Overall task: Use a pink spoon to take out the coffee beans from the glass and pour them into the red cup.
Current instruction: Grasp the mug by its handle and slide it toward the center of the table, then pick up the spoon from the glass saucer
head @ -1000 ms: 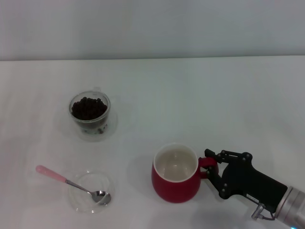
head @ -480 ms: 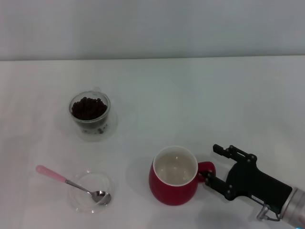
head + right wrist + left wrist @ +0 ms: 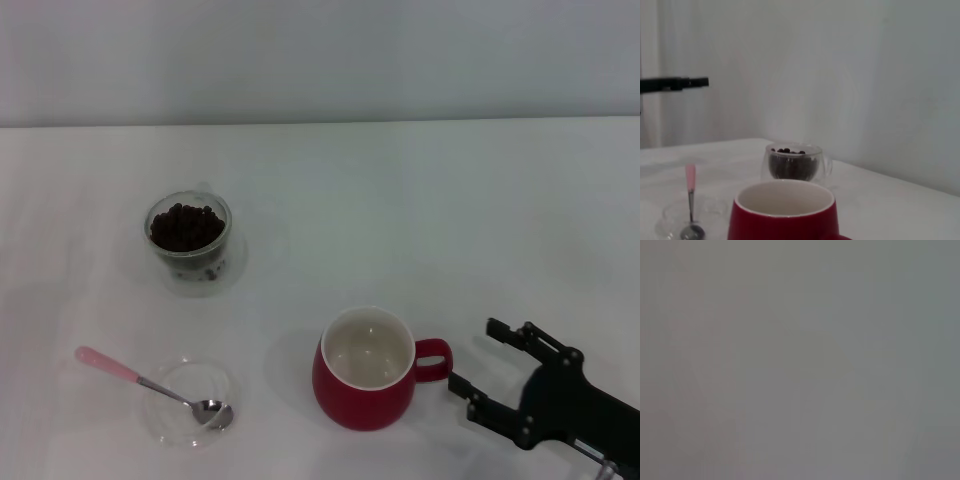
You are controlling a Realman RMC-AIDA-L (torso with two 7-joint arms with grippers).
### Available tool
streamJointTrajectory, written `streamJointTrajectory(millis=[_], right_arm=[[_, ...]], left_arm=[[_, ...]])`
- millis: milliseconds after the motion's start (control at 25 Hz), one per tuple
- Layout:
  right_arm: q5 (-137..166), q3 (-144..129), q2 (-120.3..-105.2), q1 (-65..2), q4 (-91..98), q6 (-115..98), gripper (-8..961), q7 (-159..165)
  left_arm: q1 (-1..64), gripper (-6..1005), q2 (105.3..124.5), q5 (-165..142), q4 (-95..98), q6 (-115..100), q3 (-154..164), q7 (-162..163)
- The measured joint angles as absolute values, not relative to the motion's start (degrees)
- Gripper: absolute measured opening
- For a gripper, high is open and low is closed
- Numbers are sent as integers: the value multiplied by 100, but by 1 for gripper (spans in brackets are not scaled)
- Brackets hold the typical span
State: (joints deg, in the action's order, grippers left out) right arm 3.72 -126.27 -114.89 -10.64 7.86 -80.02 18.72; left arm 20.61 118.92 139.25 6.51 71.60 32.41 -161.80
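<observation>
While the head view gives you the whole table point(image 3: 420, 200), only the right gripper point(image 3: 478, 358) shows in it, low at the right edge, its two dark fingers point(image 3: 520, 335) spread apart with nothing between them. It sits just beside the red cup point(image 3: 366, 372), on the handle side; the loop handle points toward it, and a small gap separates the lower fingertip from the handle. The cup stands upright and its cream inside looks empty from above.

Off to your left, the glass point(image 3: 189, 243) stands well apart from the cup, farther back on the table, with the coffee beans point(image 3: 185, 226) heaped inside it. Nearer the front edge, the pink spoon point(image 3: 150, 385) lies with its metal bowl resting in a shallow clear dish point(image 3: 190, 402) and its pink handle sticking out over the rim, away from the cup.

The right wrist view gives you the side-on look the head camera lacks: the red cup point(image 3: 783, 215) close in front, the glass point(image 3: 794, 162) of beans point(image 3: 788, 150) behind it, the spoon point(image 3: 691, 200) to one side, and a thin dark bar, probably one fingertip point(image 3: 675, 83), at the frame's edge.

The left wrist view is a flat grey blank, so you cannot tell anything about the left gripper from it.
</observation>
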Motion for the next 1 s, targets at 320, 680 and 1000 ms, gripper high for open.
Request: streamJointTrajectory(millis=[320, 680, 1000], right_arm=[[327, -12367, -11344, -1104, -79, -9474, 827, 2409], [314, -10720, -11120, -1212, -99, -10213, 826, 2322], [308, -9151, -10903, -1620, -67, -10131, 824, 2016]], left_arm=[[2067, 893, 11906, 13902, 639, 7264, 3244, -16168], [1946, 893, 11939, 13461, -523, 9061, 3253, -15167], [1761, 892, 11971, 12836, -1608, 9700, 3218, -12462]])
